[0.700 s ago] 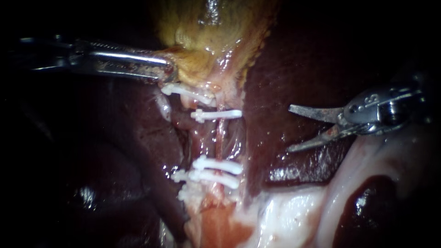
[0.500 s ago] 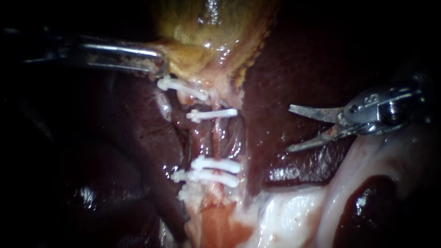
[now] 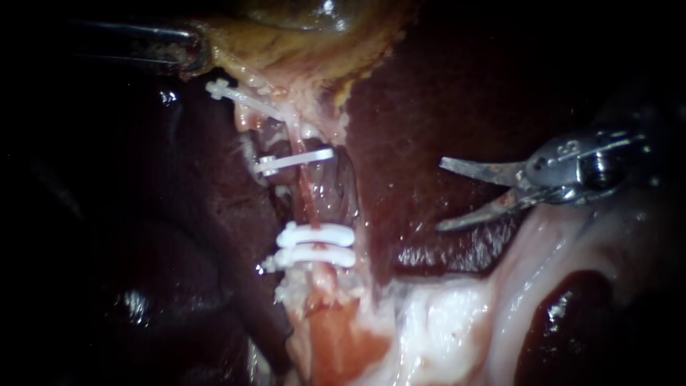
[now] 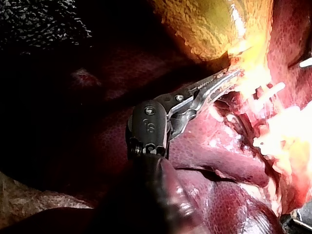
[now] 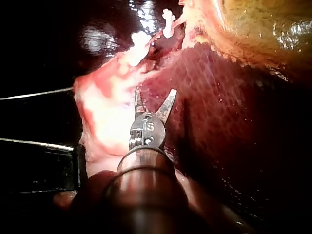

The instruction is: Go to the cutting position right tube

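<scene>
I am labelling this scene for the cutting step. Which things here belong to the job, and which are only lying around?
Belong to the job: right instrument, blades open; tube between the clips; upper clip; lower clips; left instrument, holding the gallbladder.
Only lying around: liver; pale tissue.

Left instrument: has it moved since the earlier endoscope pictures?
Yes. The slender metal left instrument has moved up and left, farther from the lower pair of white plastic clips, pulling the yellowish gallbladder.
</scene>
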You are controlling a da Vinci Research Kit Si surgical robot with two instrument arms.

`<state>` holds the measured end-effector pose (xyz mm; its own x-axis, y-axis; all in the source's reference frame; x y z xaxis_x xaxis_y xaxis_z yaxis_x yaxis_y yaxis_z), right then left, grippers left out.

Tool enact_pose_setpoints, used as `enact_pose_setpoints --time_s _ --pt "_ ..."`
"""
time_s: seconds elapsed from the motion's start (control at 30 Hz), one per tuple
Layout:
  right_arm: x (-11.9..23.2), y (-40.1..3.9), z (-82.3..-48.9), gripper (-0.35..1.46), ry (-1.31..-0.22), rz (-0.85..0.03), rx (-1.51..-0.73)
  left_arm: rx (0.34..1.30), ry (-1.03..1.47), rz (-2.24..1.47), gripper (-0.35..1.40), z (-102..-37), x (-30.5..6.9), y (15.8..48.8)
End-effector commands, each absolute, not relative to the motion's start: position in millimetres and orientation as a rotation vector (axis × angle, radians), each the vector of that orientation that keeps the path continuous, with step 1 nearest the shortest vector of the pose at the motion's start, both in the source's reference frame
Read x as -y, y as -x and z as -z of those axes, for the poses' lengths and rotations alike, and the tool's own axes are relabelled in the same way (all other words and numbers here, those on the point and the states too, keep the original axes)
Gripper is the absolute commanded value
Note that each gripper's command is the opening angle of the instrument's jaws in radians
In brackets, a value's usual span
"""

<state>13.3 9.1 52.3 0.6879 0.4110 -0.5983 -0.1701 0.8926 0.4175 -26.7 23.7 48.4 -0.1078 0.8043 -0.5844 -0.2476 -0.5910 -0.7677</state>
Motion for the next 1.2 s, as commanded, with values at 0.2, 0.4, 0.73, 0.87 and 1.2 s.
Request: enact_pose_setpoints --time_s 0.2,0.4,0.73,0.87,1.2 --pt "-9.1 -16.6 -53.2 1.43 -0.474 -0.417 -0.737 0.642 1.412 -1.792 -0.35 -48.5 -23.7 26.9" --pt "-8.6 -19.0 -55.0 1.35 -0.606 -0.408 -0.737 0.640 1.412 -1.792 -0.35 -48.6 -23.7 27.1" --pt "-7.7 -23.3 -58.2 1.26 -0.700 -0.385 -0.772 0.639 1.412 -1.792 -0.35 -48.7 -23.6 27.2" --pt "-7.9 -25.3 -59.5 1.28 -0.694 -0.373 -0.775 0.639 1.412 -1.792 -0.35 -48.7 -23.6 27.2" --pt "-7.5 -28.2 -61.4 1.30 -0.725 -0.404 -0.849 0.639 1.412 -1.792 -0.35 -48.7 -23.7 27.3"
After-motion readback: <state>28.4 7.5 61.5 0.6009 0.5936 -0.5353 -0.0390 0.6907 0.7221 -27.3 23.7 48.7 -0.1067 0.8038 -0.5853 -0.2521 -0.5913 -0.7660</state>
